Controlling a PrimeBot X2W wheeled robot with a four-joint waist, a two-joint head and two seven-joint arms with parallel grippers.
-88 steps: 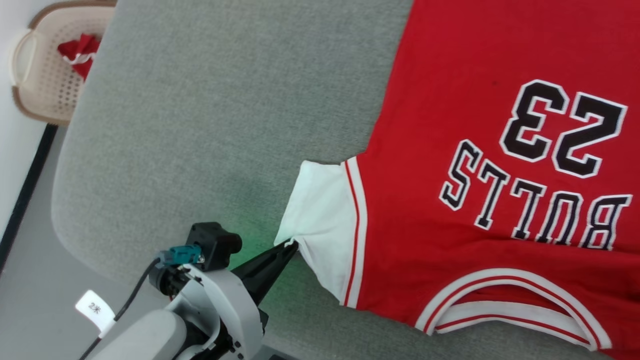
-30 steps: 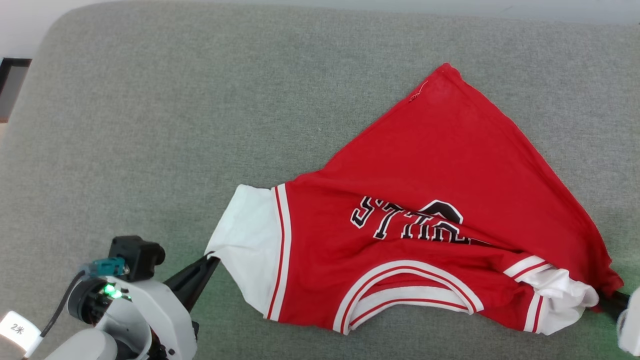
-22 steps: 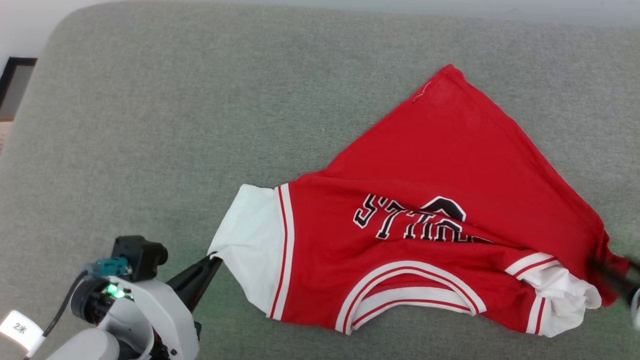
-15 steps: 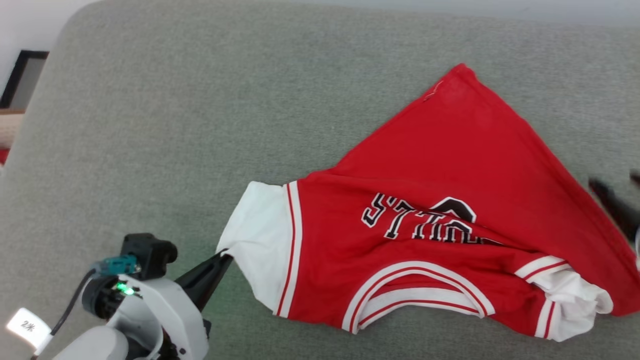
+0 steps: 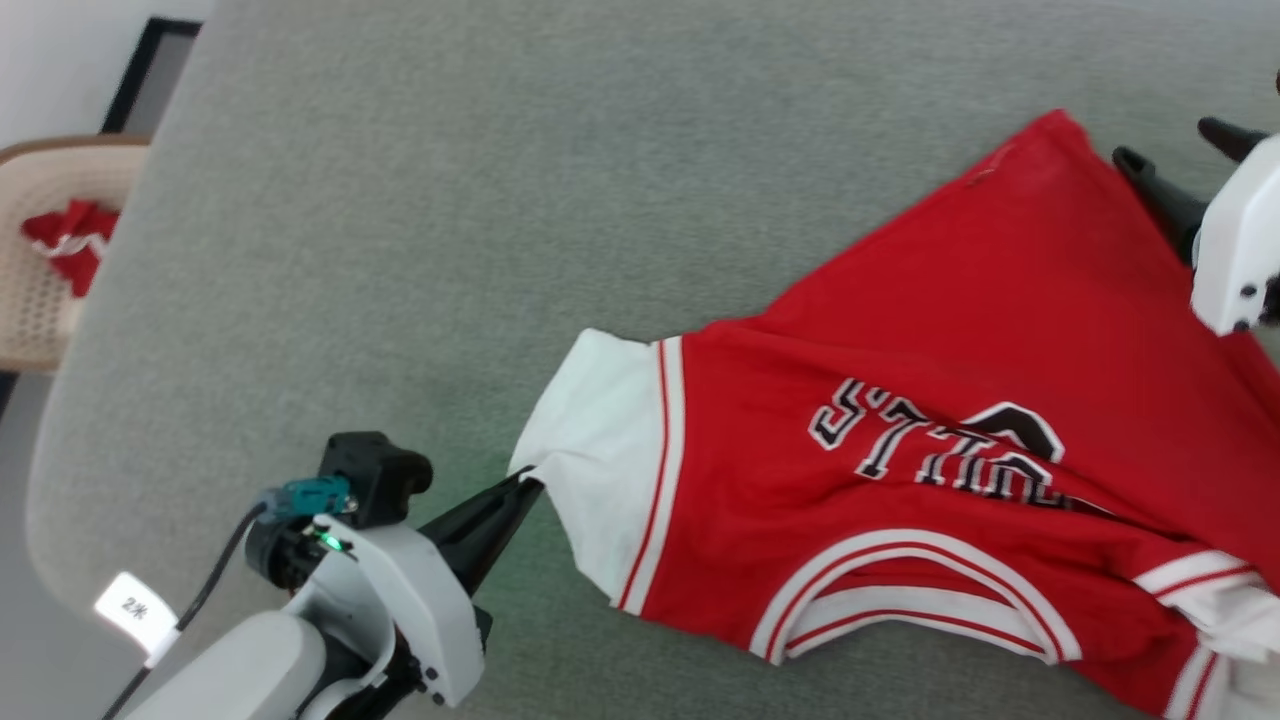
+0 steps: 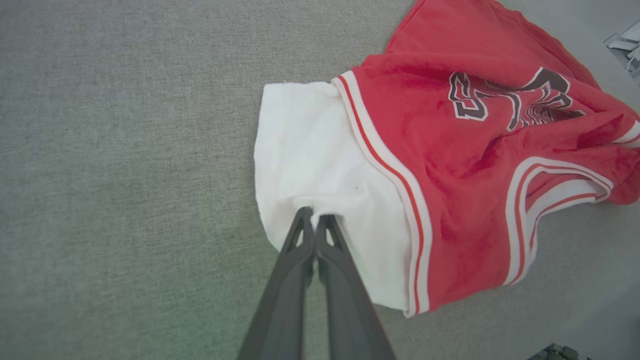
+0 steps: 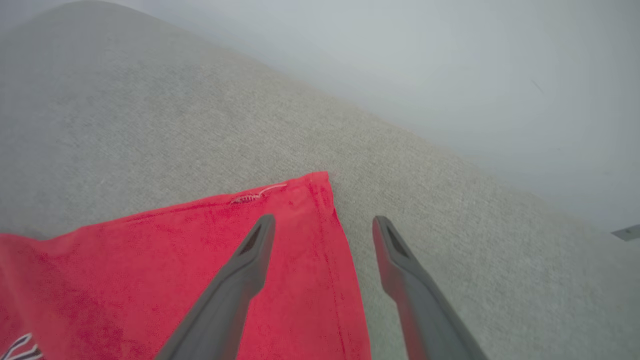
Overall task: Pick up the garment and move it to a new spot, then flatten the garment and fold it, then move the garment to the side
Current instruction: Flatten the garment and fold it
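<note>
At the far left of the head view, a beige perforated basket with a small bunch of red-and-white cloth in it stands beside the grey fabric-covered surface. The left gripper is held a little above that surface, its fingers pressed together on the outer edge of the white sleeve. To its right the garment lies on the surface with its collar toward the robot. Its chest lettering is creased and its right half is gathered into a slanting fold. At the far right the right gripper hovers with its fingers spread wide on either side of the garment's edge, just below the red hem corner, and holds nothing.

This looks like the flattening step. The next move probably calls for the right gripper to close on that corner and draw it away from the held sleeve.
</note>
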